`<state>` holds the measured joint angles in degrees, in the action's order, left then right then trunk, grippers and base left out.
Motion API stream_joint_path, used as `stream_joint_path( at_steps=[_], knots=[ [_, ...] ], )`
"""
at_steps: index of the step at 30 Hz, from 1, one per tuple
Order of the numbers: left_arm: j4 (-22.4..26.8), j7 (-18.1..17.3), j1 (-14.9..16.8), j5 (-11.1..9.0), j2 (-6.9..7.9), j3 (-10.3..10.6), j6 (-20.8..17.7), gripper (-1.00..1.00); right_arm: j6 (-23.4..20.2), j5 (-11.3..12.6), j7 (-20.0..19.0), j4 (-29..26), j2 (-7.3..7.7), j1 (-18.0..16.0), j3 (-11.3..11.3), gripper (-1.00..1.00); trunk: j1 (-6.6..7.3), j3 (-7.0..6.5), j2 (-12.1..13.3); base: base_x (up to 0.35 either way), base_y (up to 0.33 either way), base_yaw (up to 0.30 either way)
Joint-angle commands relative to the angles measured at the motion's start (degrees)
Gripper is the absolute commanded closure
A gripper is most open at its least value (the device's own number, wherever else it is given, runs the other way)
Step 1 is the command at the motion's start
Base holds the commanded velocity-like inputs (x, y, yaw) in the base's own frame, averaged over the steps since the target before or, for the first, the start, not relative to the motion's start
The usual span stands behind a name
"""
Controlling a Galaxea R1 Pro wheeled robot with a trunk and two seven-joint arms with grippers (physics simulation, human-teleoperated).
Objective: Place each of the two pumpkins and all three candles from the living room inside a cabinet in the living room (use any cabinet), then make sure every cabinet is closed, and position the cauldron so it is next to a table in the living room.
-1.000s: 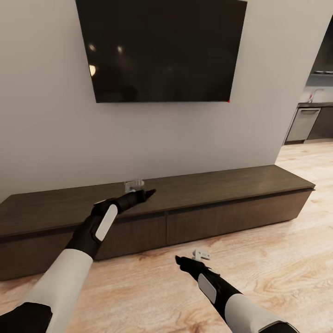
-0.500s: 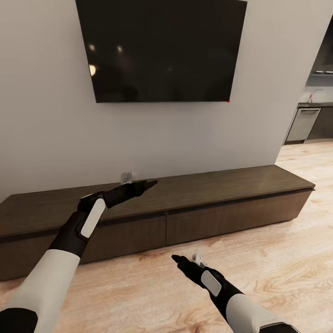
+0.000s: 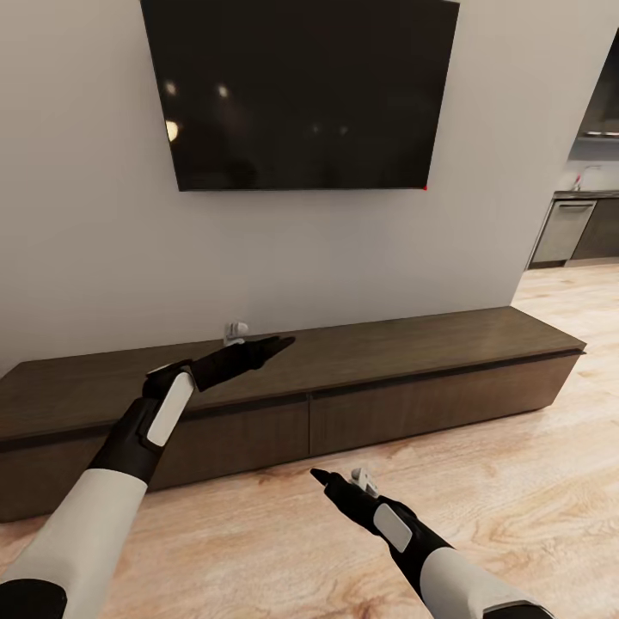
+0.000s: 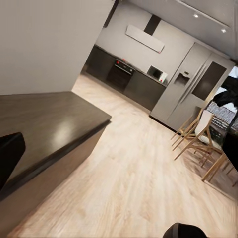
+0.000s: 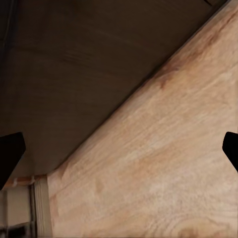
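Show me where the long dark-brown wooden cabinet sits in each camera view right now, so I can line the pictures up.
Head view: the long dark-brown wooden cabinet runs across the middle, below the wall-hung black TV.
Left wrist view: its top and end corner are at the left.
Right wrist view: its dark front covers the upper left.
Shared landmark: the light wood-plank floor meeting its base.

cabinet (image 3: 387, 378) against wall, TV (image 3: 301, 90) above it, kitchen (image 3: 585, 215) right

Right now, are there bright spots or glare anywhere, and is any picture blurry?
Head view: small lamp reflections glint on the black TV. Left wrist view: a soft sheen on the cabinet top. Right wrist view: the floor grain looks soft and smeared.
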<state>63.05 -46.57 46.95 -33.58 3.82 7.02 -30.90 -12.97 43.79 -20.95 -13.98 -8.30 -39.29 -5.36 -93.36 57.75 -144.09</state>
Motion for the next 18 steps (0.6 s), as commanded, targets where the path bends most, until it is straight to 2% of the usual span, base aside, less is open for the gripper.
stream_joint_path(
  at_steps=[1, 10, 13, 14, 18],
  knots=[
    [0.0, 0.0, 0.0, -0.7, 0.05, 0.1, -0.4, -1.00, -0.2, 0.6, -0.3, 0.0, 0.04, 0.0, -0.4, -1.00, 0.01, 0.05, 0.0, 0.000, 0.000, 0.000],
    [-0.1, 0.1, 0.0, -1.0, 0.05, 0.1, -0.4, -1.00, -0.1, 0.6, -0.9, 0.0, 0.04, 0.1, -0.4, -1.00, 0.01, 0.05, 0.0, 0.000, 0.000, 0.000],
    [0.0, 0.0, 0.0, -1.1, 0.05, 0.2, -0.4, -1.00, -0.2, 0.8, -2.3, 0.0, 0.07, 0.2, -0.4, -1.00, 0.01, 0.05, 0.0, 0.000, 0.000, 0.000],
    [0.0, 0.0, 0.0, -1.1, 0.05, 0.2, -0.4, -1.00, -0.3, 1.4, -5.7, 0.1, 0.22, 0.2, -0.3, -1.00, 0.01, 0.05, 0.0, 0.000, 0.000, 0.000],
    [0.0, -0.1, -0.1, -1.2, 0.05, 0.2, -0.4, -1.00, -0.8, 4.1, -14.2, 0.8, 1.01, 0.2, -0.2, -1.00, 0.01, 0.05, 0.0, 0.000, 0.000, 0.000]
  ],
)
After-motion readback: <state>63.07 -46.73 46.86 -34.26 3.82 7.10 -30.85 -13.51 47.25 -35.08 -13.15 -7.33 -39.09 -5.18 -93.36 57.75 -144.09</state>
